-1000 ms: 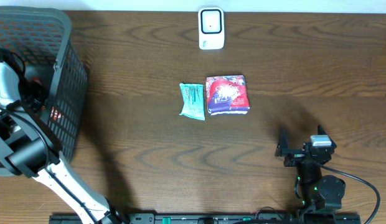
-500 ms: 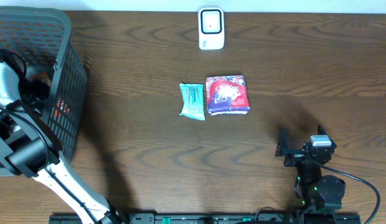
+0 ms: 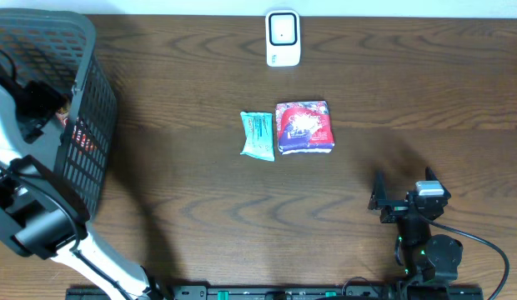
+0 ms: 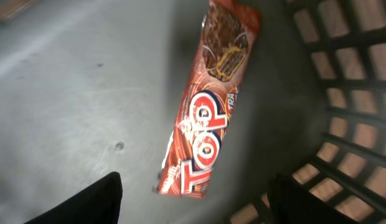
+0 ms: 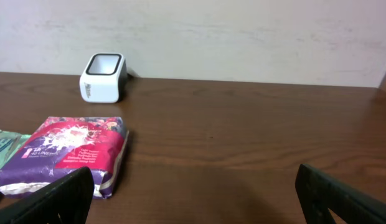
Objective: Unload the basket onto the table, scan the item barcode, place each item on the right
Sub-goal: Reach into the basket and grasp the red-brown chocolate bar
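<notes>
The biscuit pack [image 4: 208, 118] is cut off at top.

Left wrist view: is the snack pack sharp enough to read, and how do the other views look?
Left wrist: snack pack slightly soft, TOP lettering legible, basket floor dim. Overhead: sharp, evenly lit, soft arm shadows on the table. Right wrist: scanner crisp, near fingers dark and blurred.

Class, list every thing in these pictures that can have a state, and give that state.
basket, upright
cookie packet, lying flat on the basket floor, not gripped
left tool, open, empty
right tool, open, empty
scanner, upright
purple pack, lying flat
teal pack, lying flat beside the purple pack
</notes>
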Robot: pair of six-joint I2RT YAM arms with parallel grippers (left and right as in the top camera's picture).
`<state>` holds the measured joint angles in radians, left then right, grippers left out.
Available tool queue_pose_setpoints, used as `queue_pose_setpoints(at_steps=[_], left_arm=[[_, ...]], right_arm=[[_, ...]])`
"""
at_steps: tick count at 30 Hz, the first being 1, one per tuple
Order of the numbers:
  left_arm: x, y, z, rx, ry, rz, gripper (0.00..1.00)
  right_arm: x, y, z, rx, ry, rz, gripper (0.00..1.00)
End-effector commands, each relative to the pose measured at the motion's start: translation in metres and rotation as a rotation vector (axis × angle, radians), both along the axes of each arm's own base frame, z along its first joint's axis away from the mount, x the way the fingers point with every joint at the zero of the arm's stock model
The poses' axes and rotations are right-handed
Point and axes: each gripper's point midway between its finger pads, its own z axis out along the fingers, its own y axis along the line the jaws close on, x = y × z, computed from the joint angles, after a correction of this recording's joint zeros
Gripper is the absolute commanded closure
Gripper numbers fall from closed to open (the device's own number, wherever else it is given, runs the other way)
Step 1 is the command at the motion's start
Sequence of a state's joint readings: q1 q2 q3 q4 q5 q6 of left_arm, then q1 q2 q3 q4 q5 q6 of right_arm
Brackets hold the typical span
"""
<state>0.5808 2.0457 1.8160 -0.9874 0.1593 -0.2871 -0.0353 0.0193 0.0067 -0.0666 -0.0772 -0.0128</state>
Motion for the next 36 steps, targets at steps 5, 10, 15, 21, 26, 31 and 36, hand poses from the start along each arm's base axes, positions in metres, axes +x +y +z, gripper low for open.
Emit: queue_pose_setpoints(at_steps=[5, 10, 15, 21, 26, 31, 36], left_arm=[[0.005, -0.037, -0.081, -0.047, 0.081, -0.106, 0.27], [-0.008, -0.024, -0.087, 0.052, 0.157, -0.087, 0.32], [-0.03, -0.017, -0.102, 0.091, 0.238, -0.068, 0.48], [-0.031, -0.017, -0.101, 0.093, 0.233, -0.066, 0.92], [-0.027, -0.015, -0.071, 0.117, 0.191, -0.061, 0.93], [-0.018, -0.011, 0.02, 0.22, -0.004, -0.018, 0.93], [-0.033, -0.019, 0.139, 0.319, -0.3, 0.123, 0.93]], right_arm=[[0.0, -0.001, -0.001, -0.014, 0.003, -0.003, 0.01], [0.0, -0.001, -0.001, -0.014, 0.003, -0.003, 0.0], [0.0, -0.001, -0.001, -0.014, 0.003, -0.003, 0.01], [0.0, -0.001, -0.001, -0.014, 0.003, -0.003, 0.01], [0.0, -0.001, -0.001, -0.014, 0.002, -0.003, 0.01], [0.0, -0.001, -0.001, -0.014, 0.003, -0.003, 0.01], [0.0, -0.001, -0.001, -0.014, 0.003, -0.003, 0.01]])
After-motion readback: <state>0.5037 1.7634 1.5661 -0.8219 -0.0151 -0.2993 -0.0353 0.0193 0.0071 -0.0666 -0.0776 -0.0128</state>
